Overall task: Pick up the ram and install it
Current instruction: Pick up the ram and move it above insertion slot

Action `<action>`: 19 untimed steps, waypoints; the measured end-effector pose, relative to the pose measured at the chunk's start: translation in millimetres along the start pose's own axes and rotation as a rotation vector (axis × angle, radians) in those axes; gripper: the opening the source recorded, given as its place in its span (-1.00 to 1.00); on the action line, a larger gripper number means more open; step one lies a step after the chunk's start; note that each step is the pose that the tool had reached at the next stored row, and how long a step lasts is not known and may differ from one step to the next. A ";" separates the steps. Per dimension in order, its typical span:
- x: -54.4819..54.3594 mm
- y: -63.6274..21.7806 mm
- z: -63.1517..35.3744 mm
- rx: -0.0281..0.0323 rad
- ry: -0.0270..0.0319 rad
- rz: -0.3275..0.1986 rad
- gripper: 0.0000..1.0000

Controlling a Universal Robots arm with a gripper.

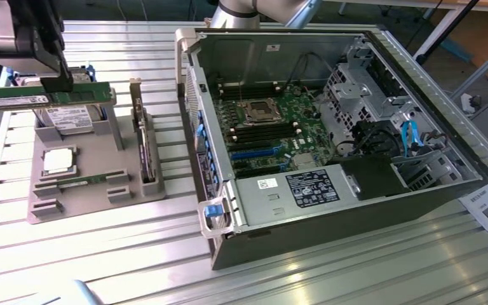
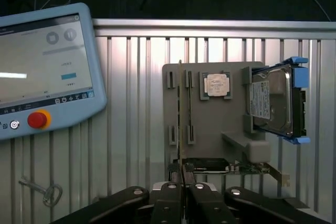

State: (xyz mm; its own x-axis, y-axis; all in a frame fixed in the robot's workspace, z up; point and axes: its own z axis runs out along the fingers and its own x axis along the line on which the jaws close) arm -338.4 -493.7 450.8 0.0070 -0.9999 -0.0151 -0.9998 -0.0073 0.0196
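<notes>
So up close, the fingers [image 2: 173,191] are clamped together on the ram [image 2: 180,108]. From the wrist view you're looking straight down its thin edge, so it's basically just a skinny line running out from between them. In the exterior view the fingers [image 1: 60,79] have it by its top edge. The ram [image 1: 40,98] hangs level in the air, long side flat, green with a white sticker on it, way over at the exterior view's left.

Right under it is the grey parts tray [image 2: 210,129]. The silver processor chip [image 2: 217,85] sits in its square pocket. The hard drive [image 2: 273,103] with the blue side rails stands in its cradle at one end of the tray. There's also an expansion card [image 1: 145,152] standing on edge along the tray side nearest the computer, plus what looks like another green stick [image 1: 81,182] lying in a slot.

All of that sits on the slatted aluminium worktop [image 2: 131,129]. Off to one side of the tray there's a teach pendant [image 2: 47,66] with its red stop button, and a small bunch of keys [image 2: 42,191] lying near it.

Further out, the open computer case [image 1: 312,210] lies on its side at the exterior view's right with the motherboard [image 1: 269,121] facing up. The ram is well apart from it, over the tray and not the case.
</notes>
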 end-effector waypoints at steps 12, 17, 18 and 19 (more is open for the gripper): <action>0.3 -40.2 -0.8 0.0000 0.0000 0.000 -0.76; 0.4 -58.6 -1.1 -0.0002 0.0000 0.000 -0.76; 0.4 -62.1 -1.2 -0.0002 0.0000 0.000 -0.76; 0.5 -65.7 -1.3 -0.0003 0.0000 0.000 -0.76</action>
State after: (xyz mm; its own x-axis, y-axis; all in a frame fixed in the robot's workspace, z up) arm -272.7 -493.7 450.8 0.0069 -0.9999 -0.0151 -0.9998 -0.0072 0.0199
